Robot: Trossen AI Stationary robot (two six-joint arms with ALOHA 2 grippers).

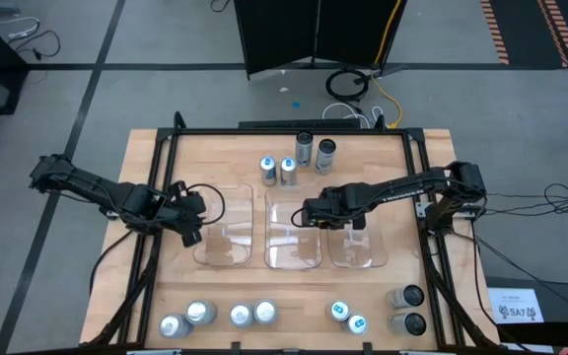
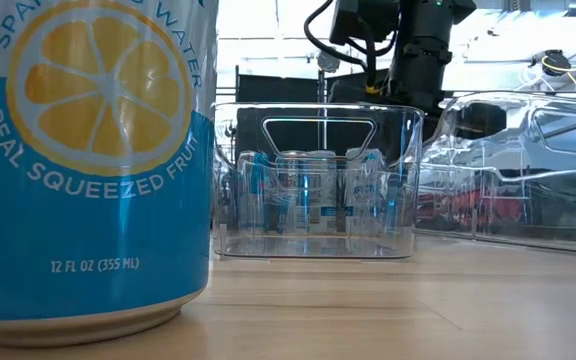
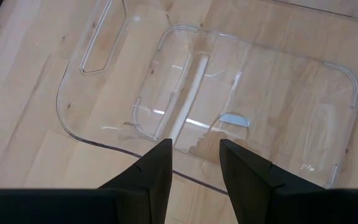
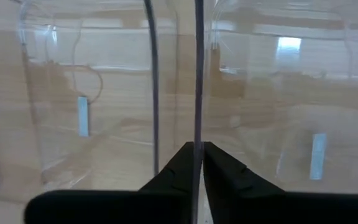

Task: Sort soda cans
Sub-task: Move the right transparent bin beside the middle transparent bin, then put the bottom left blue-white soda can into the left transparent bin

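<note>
Twelve soda cans stand upright on the table in the high view. At the far side are two blue-marked ones (image 1: 277,170) and two dark ones (image 1: 316,151). Along the near edge are several silver-topped ones (image 1: 220,316), two blue-marked (image 1: 348,317) and two dark (image 1: 410,308). One lemon-printed can (image 2: 88,160) fills the low view's left. My left gripper (image 1: 193,234) (image 3: 196,158) is open above the left bin's (image 1: 227,235) outer rim, touching nothing. My right gripper (image 1: 307,212) (image 4: 197,152) is shut on the right bin (image 1: 292,237). My right gripper pinches a thin upright clear wall (image 4: 197,93) of the right bin at its top rim, between the two fingers (image 4: 173,168). By the high view this is the wall toward the table's left. The fingers reach in from the right, slanting down. The bin's bottom rests on the table.
Three clear rectangular bins sit side by side mid-table, the right bin (image 1: 358,242) close against the middle one. In the low view, the middle bin (image 2: 318,180) shows cans through its walls. A black frame (image 1: 166,148) borders the table. Bare wood lies between the bins and the near cans.
</note>
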